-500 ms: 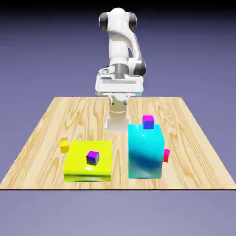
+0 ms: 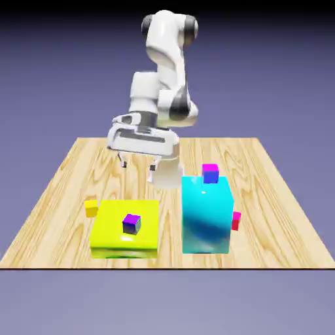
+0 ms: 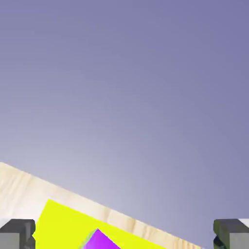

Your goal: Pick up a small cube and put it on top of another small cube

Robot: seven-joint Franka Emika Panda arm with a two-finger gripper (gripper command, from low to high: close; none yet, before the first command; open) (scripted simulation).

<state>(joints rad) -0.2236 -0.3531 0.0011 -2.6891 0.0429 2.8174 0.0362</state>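
Currently the claw (image 2: 139,164) is apart with nothing between its fingers, and the small yellow cube (image 2: 91,208) sits on the table (image 2: 59,190) beside the big yellow block (image 2: 125,229), lower and toward the exterior view's left, so reach that way.

Exterior view frontal, high; hand view closer, sharing perhaps the yellow block (image 2: 125,216).
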